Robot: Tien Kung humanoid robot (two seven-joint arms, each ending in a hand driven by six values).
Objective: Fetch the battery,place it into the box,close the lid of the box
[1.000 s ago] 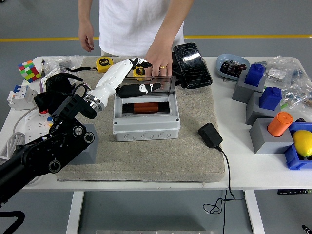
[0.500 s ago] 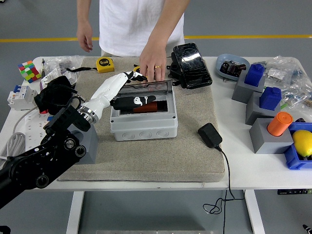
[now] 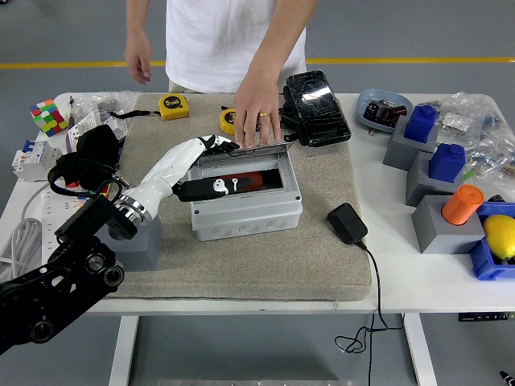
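Observation:
A grey plastic box [image 3: 246, 205] sits on the beige mat, and an orange-red battery [image 3: 245, 178] lies inside it. Its clear lid [image 3: 241, 157] stands raised at the far edge. My left hand [image 3: 211, 163], white with black fingers, rests on the lid's left part with fingers stretched across it, holding nothing. A person's hand [image 3: 259, 112] presses on the box's far edge at the lid hinge. My right arm is out of view.
Two yellow tape measures [image 3: 173, 105] and a black case [image 3: 315, 96] lie behind the box. A black power adapter [image 3: 348, 223] with cord sits right of it. Grey and blue blocks [image 3: 433, 169], an orange cylinder [image 3: 461, 203] and a lemon [image 3: 500, 234] crowd the right side. A colour cube [image 3: 47, 117] stands far left.
My left hand has come down and back toward me, with the lid still raised at the box's far edge. The box shifted slightly. The person's hand stays at the hinge.

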